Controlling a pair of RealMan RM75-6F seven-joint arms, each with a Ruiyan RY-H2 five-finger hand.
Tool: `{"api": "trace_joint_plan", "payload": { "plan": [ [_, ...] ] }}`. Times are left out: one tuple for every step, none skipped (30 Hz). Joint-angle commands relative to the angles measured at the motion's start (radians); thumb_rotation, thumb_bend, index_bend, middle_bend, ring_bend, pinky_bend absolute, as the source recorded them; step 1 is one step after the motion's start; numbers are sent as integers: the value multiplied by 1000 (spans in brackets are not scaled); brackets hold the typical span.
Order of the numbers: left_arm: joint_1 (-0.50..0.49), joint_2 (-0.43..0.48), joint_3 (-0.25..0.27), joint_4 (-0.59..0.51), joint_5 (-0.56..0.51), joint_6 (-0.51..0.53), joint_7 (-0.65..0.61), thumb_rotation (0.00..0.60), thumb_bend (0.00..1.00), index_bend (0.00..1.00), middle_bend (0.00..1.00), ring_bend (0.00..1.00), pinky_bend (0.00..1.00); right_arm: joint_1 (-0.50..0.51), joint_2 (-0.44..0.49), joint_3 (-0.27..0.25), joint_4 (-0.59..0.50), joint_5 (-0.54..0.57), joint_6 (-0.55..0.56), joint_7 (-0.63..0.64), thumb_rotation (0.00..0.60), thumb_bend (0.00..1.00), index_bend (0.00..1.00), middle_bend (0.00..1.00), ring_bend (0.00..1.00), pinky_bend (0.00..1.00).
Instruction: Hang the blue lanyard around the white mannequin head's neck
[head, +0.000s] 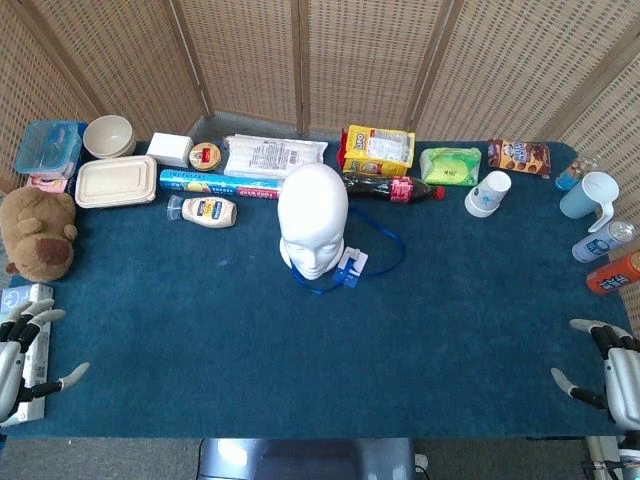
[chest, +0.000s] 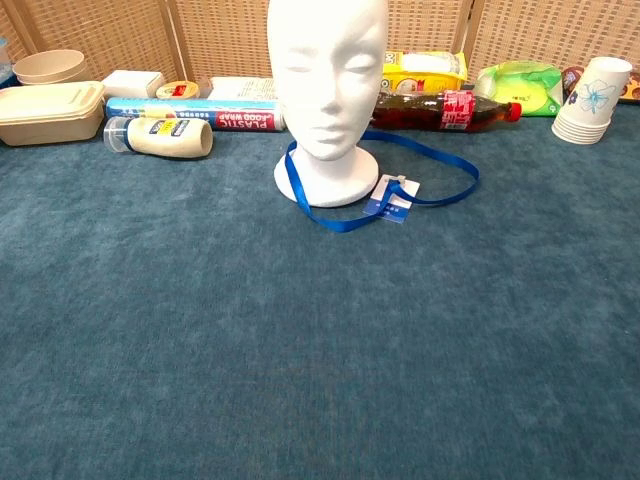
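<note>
A counter (head: 200, 330) covered in blue cloth, seen from above and from chest height. At its near left corner the left hand (head: 22, 350) rests empty, fingers spread apart, over a white box at the edge. Above it sits a brown teddy bear (head: 37, 232). Along the back row, from the left, stand a lidded plastic container (head: 47, 147), a beige bowl (head: 109, 135), a beige lunch box (head: 116, 181), a box of plastic food wrap (head: 218, 185) and a mayonnaise bottle (head: 208, 211) lying on its side. In the middle stands the white mannequin head (head: 313, 218), upright on its round base. The blue lanyard (chest: 330, 218) lies flat on the cloth, looped around the base and trailing out to the right, its badge (chest: 392, 196) resting just beside the base. Behind lies a cola bottle (head: 392, 186), then a green packet (head: 450, 165), a stack of paper cups (head: 488, 193) and a blue mug (head: 590, 195). At the near right corner the right hand (head: 608, 372) is empty, fingers apart.
</note>
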Motion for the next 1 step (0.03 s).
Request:
{"api": "trace_joint_plan", "payload": {
  "plan": [
    [-1, -2, -5, 1, 2, -5, -3, 425, 89, 238, 174, 89, 184, -5, 2, 2, -2, -7, 0, 4, 517, 247, 280, 313, 271, 287]
  ]
}}
